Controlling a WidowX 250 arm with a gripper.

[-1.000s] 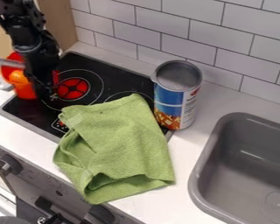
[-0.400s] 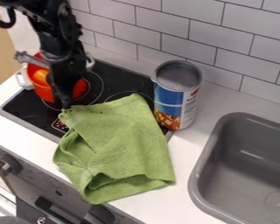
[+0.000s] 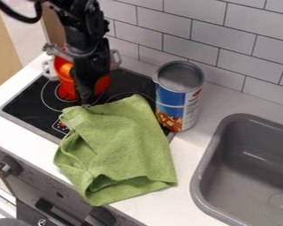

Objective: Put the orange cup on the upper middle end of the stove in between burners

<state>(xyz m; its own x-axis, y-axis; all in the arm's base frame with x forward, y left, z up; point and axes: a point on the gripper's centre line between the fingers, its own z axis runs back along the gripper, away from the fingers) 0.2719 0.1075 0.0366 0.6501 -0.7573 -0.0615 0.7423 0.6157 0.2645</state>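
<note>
One black two-finger gripper: hanging at upper left, pointing down over the stove, its tip by the upper edge of the towel. State of jaws: cannot be told from this angle.

One orange cup, with two pale handles, one at either side: at the upper part of the stove, behind the gripper and partly hidden by it. A lighter orange, rounded patch shows within its rim. Whether its base touches the glass cannot be told.

One green towel, rumpled: draped over the stove's lower right part and onto the white counter, one fold raised at its lower end.

One tall can, grey-topped, patterned in blue, white and orange: upright at the right side of the stove, beside the towel.

One grey sink: set into the counter at right.

Several dark knobs: along the front panel, lower left.

One wall of white tiles with dark joints: behind the counter.
</note>
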